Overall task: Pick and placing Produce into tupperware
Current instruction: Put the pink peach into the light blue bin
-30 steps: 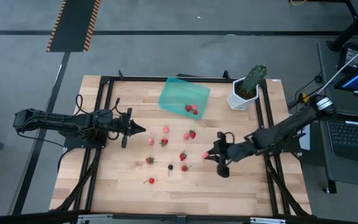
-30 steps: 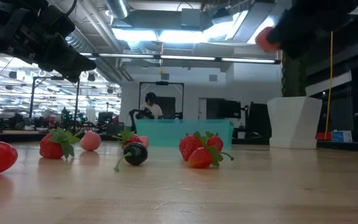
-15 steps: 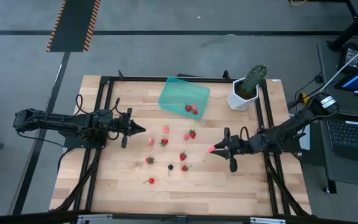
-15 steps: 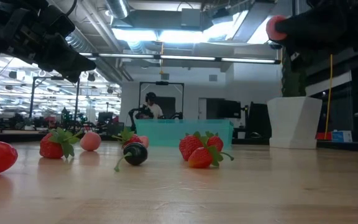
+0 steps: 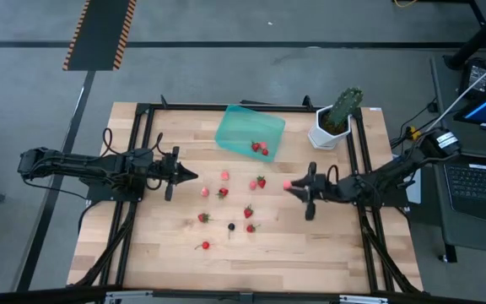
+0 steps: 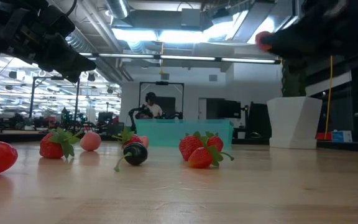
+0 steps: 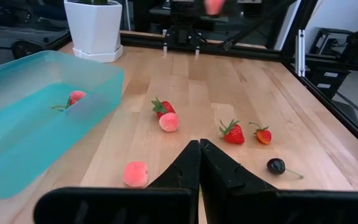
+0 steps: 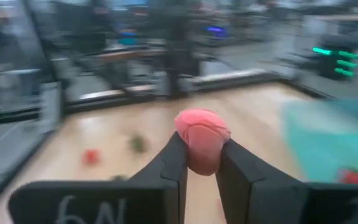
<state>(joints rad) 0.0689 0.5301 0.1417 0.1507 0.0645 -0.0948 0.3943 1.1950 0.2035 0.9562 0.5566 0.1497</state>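
Note:
The teal tupperware [image 5: 250, 131] lies at the table's far middle with two red berries [image 5: 260, 148] in it. Several loose berries [image 5: 226, 192], red and pale pink, plus one dark one [image 5: 231, 226], lie on the wood in the table's middle. My right gripper [image 5: 290, 185] hangs above the table right of them, shut on a pale pink berry [image 8: 201, 140]. My left gripper [image 5: 194, 176] waits shut at the left, above the table. My right gripper pinches the pale pink berry's lower half [image 8: 201, 163] between its two fingertips; the upper part stands out past them. The fingers lie about level, coming from the table's right side. The berry [image 6: 263, 39] is lifted well clear of the table.
A green cactus in a white pot [image 5: 334, 125] stands at the far right, close to the tupperware. Black frame rails [image 5: 361, 160] run along the table's left and right sides. A person sits far off in the room behind [image 6: 150, 106].
My right gripper, keeping the pink berry, has tipped from slanting down to about level and has carried the berry toward the table's far edge; the berry stays clear of the table.

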